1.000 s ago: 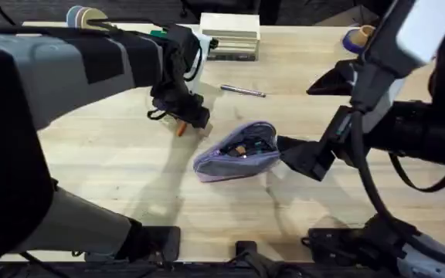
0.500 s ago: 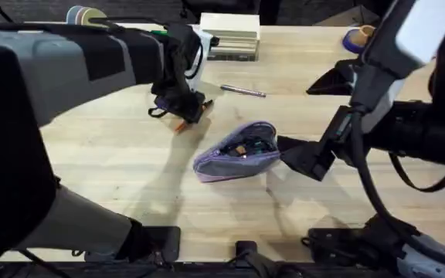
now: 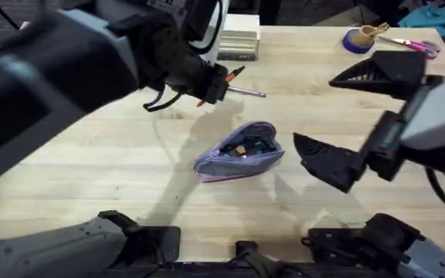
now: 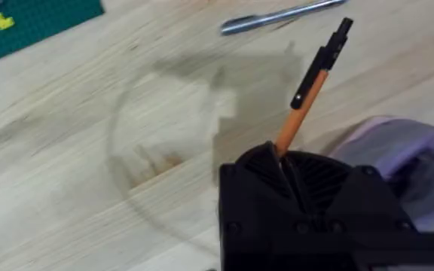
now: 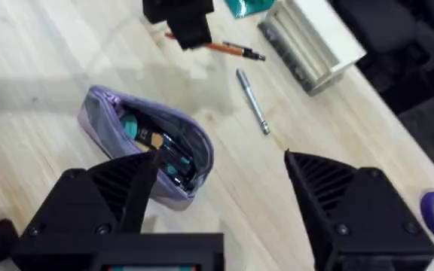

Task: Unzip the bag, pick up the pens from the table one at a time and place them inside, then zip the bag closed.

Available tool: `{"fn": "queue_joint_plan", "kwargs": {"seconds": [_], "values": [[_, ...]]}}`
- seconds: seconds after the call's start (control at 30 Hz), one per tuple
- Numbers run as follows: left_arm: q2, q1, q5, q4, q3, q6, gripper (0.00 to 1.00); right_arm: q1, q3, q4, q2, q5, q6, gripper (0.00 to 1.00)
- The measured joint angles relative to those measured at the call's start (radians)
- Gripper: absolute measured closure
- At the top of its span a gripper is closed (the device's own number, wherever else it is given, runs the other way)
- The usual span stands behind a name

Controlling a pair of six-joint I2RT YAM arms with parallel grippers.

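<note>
Left claw (image 4: 281,162) is clamped on the orange pen (image 4: 311,83), up off the surface (image 3: 114,170) behind the unzipped bag (image 3: 238,152). Right claw (image 5: 221,184) is spread wide beside the bag, bare wood all around.

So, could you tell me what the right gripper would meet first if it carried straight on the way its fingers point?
Probably the bag. The open right gripper points toward its unzipped mouth, and nothing lies between. The grey pen is farther along, though depth is hard to judge.
</note>
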Motion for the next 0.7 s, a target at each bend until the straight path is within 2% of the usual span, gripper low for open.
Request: {"fn": "queue_joint_plan", "kwargs": {"seconds": [0.2, 0.23, 0.33, 0.53, 0.7], "values": [[-0.109, -0.076, 0.076, 0.001, 0.0, -0.085, 0.956, 0.0, 0.0, -0.001, -0.052, 0.026, 0.0, 0.003], [-0.149, -0.107, 0.129, -0.002, 0.0, -0.111, 0.956, 0.0, 0.0, -0.001, -0.063, 0.048, 0.0, 0.003], [-0.162, -0.138, 0.178, -0.022, 0.0, -0.125, 0.956, 0.0, 0.0, -0.002, -0.063, 0.061, 0.0, 0.003], [-0.107, -0.204, 0.224, -0.035, 0.0, -0.116, 0.956, 0.0, 0.0, -0.002, -0.063, 0.07, 0.0, 0.003], [-0.035, -0.229, 0.224, -0.056, 0.0, -0.082, 0.956, 0.0, 0.0, -0.007, -0.063, 0.07, 0.0, 0.003]]}}
